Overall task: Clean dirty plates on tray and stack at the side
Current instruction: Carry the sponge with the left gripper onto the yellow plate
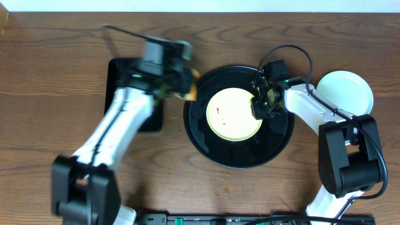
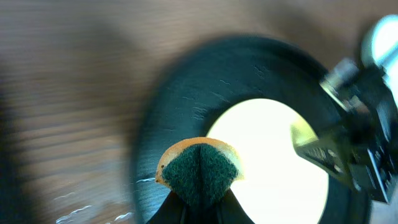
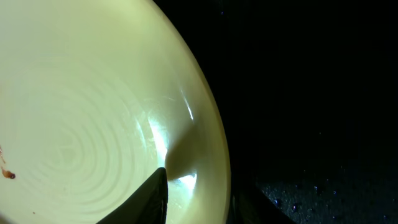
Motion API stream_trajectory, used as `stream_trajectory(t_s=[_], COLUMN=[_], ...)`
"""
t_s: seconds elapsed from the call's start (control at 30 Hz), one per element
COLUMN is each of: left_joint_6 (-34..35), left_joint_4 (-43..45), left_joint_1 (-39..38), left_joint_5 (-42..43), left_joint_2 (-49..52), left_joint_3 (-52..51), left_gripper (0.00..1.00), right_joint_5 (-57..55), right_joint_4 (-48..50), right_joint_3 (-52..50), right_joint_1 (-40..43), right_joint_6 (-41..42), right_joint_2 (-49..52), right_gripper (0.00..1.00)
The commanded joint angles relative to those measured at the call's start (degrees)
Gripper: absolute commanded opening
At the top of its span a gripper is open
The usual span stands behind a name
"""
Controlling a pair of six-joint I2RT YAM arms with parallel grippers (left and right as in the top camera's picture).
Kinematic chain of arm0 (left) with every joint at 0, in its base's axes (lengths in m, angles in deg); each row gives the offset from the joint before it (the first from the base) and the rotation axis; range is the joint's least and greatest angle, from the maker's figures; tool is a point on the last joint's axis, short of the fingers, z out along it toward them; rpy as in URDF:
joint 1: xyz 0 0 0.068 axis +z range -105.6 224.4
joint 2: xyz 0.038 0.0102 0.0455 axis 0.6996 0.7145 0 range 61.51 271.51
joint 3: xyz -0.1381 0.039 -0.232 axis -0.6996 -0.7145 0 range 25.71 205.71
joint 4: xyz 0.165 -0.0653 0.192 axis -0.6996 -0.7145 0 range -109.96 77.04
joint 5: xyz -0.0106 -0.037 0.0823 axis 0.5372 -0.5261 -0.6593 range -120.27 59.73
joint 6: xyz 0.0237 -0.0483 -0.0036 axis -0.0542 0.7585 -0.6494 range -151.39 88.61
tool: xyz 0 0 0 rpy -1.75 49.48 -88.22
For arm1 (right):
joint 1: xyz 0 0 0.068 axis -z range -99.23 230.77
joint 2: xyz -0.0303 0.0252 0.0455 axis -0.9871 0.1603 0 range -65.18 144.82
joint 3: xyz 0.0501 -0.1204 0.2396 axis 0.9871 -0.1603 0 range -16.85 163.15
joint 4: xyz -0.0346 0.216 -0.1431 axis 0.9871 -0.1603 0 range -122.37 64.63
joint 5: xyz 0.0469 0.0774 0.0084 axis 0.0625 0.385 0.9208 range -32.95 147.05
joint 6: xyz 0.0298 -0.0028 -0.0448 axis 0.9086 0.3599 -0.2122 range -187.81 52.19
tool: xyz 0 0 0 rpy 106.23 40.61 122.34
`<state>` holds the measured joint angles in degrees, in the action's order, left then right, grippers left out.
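A pale yellow plate (image 1: 232, 115) with small brown smears lies in the middle of the large round black tray (image 1: 206, 147). My right gripper (image 1: 258, 107) is closing on the plate's right rim; in the right wrist view its fingers (image 3: 199, 193) straddle the rim of the plate (image 3: 81, 112) over the tray (image 3: 311, 93). My left gripper (image 1: 187, 87) is shut on a green and orange sponge (image 2: 200, 168) and holds it over the tray's left rim (image 2: 186, 93), beside the plate (image 2: 267, 155). A pale white plate (image 1: 347, 90) sits on the table to the right.
A smaller rectangular black tray (image 1: 119, 72) lies under the left arm at the left. The wooden table surrounds the round tray. Water droplets (image 3: 298, 193) speckle the tray floor. The right arm's gripper (image 2: 323, 149) shows in the left wrist view.
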<state>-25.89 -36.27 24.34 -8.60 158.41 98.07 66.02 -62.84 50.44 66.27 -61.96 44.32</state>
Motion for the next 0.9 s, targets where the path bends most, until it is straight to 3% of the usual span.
stream_trajectory(t_s=[0.0,0.1,0.27,0.37,0.87], left_joint_6=[-0.6,-0.6,-3.4,-4.0,-4.4], left_joint_4=[1.7,4.1,6.1,7.8,11.9], left_joint_1=[-3.7,-6.9,-9.7,-10.2,-10.3], left_joint_5=[-0.5,-2.9,-4.9,-4.9,-7.6], left_joint_2=[3.8,7.6,12.1,14.3,23.1], left_joint_3=[0.0,0.0,0.0,0.0,0.0], left_gripper=[0.07,0.08,0.07,0.08,0.08], right_joint_5=[-2.5,-2.5,-2.5,-2.5,-2.5], right_joint_4=[-0.2,-0.2,-0.1,0.0,0.1], right_joint_3=[-1.0,-1.0,-1.0,-1.0,-1.0], right_joint_1=[0.2,0.2,0.2,0.2,0.2], right_joint_6=[0.5,0.5,0.5,0.5,0.6], right_joint_2=[0.9,0.9,0.9,0.9,0.9], right_gripper=[0.31,0.28,0.07,0.01,0.01])
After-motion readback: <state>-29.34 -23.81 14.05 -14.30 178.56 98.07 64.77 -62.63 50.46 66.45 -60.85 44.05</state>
